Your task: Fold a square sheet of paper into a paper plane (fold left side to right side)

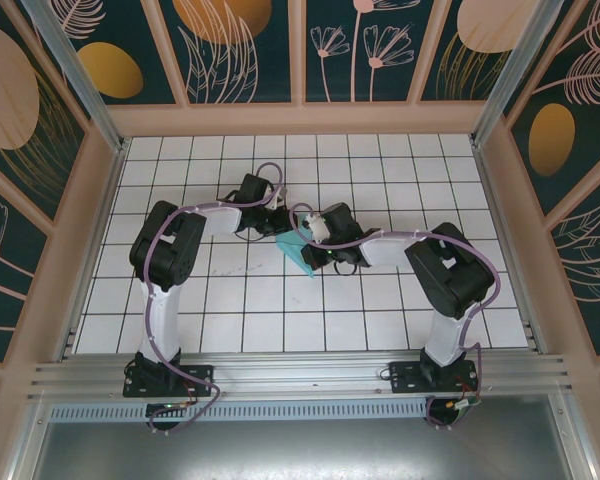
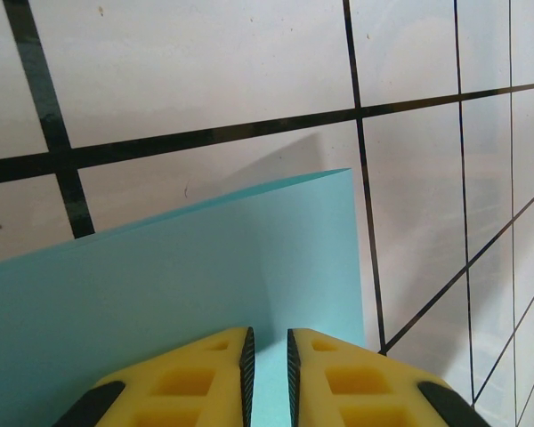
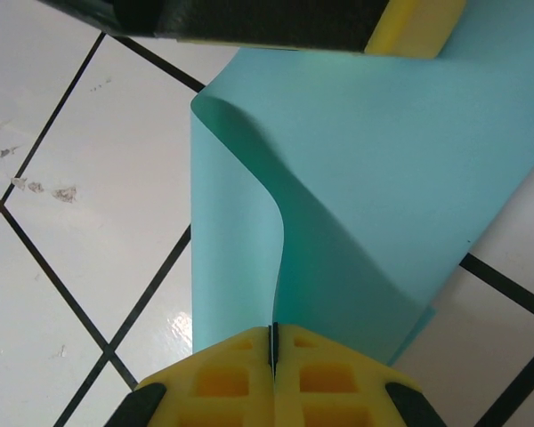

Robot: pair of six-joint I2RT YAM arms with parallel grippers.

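Your L arm [image 1: 165, 250] and R arm [image 1: 450, 270] sat nearest, both reaching inward over the white tiled table [image 1: 240, 310]. Mid-table, betw. them, you had the turquoise sheet [image 1: 298, 252], one flap curling up. R gripper [image 3: 272, 334] was clamped on that flap's edge. L gripper [image 2: 269, 342] stood w/ jaws a slit apart over the sheet.

You have a white tiled table [image 1: 380, 300] ruled in black, with dark teal floral panels [image 1: 250, 50] behind it and an aluminium rail [image 1: 300, 372] along its near edge.
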